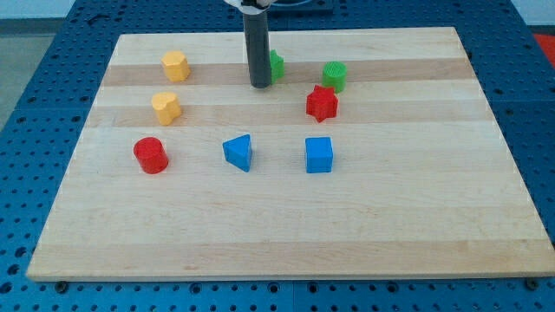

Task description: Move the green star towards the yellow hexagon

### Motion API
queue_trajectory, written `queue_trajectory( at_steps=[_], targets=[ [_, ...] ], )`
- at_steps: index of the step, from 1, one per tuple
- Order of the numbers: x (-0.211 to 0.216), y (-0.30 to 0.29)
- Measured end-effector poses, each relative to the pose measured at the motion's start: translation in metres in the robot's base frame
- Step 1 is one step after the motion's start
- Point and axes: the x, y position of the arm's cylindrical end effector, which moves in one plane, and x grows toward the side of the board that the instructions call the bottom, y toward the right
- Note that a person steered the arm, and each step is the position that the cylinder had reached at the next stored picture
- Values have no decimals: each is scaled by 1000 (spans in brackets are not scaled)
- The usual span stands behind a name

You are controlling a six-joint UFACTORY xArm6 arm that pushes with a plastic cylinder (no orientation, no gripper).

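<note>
My tip (258, 87) rests on the board near the view's top centre. Just to its right a green block (277, 65) is partly hidden behind the rod, so I cannot make out its shape. It looks to be touching the rod or nearly so. A second green block (335, 75), with a smooth, round outline, sits further right. The yellow hexagon (175, 66) lies to the left of my tip, about a hundred pixels away. A yellow heart-like block (166, 107) sits just below the hexagon.
A red star (322, 103) sits just below the round green block. A red cylinder (151, 155), a blue triangle (238, 152) and a blue cube (318, 155) form a row across the middle of the wooden board (416, 217).
</note>
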Motion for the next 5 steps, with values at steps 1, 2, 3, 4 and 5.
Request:
queue_trajectory(
  at_steps=[1, 2, 3, 4, 5],
  targets=[
    [-2, 0],
    [6, 8],
    [6, 48],
    [-9, 65],
    [-32, 65]
  ],
)
